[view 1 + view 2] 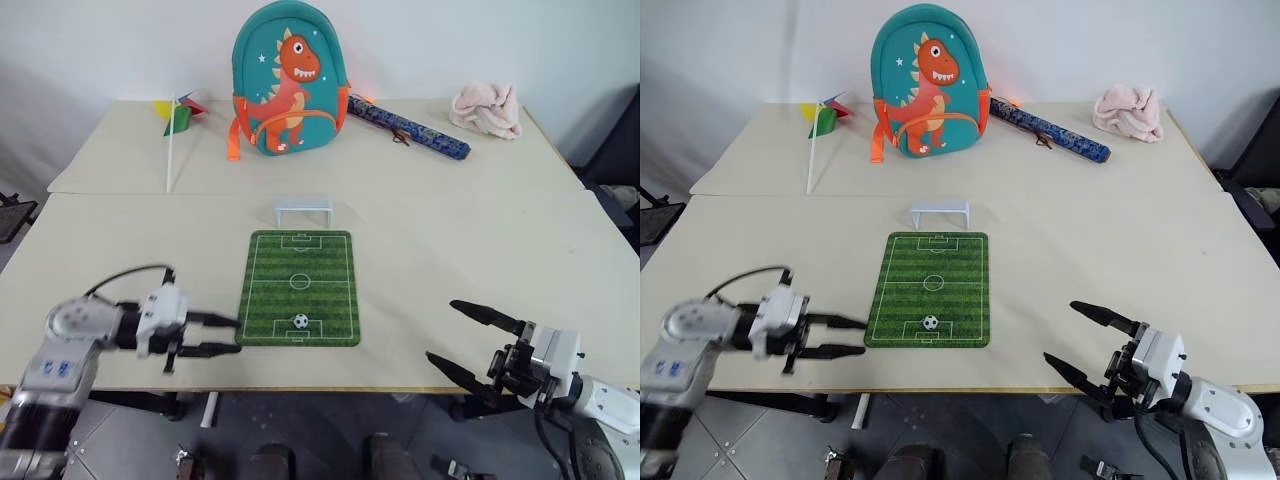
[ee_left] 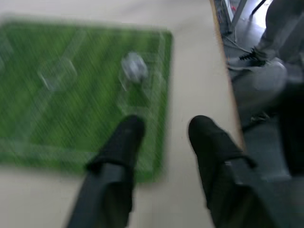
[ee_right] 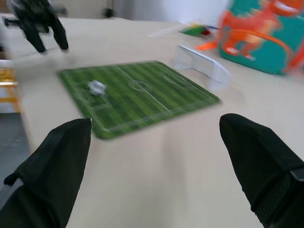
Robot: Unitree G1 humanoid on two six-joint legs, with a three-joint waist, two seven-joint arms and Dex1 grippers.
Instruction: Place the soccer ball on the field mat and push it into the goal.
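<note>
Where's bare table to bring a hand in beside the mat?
Bare table runs right of the field mat, and left of it past the left gripper. Crowded at the far edge: backpack, pinwheel, blue tube, pink cloth.
</note>
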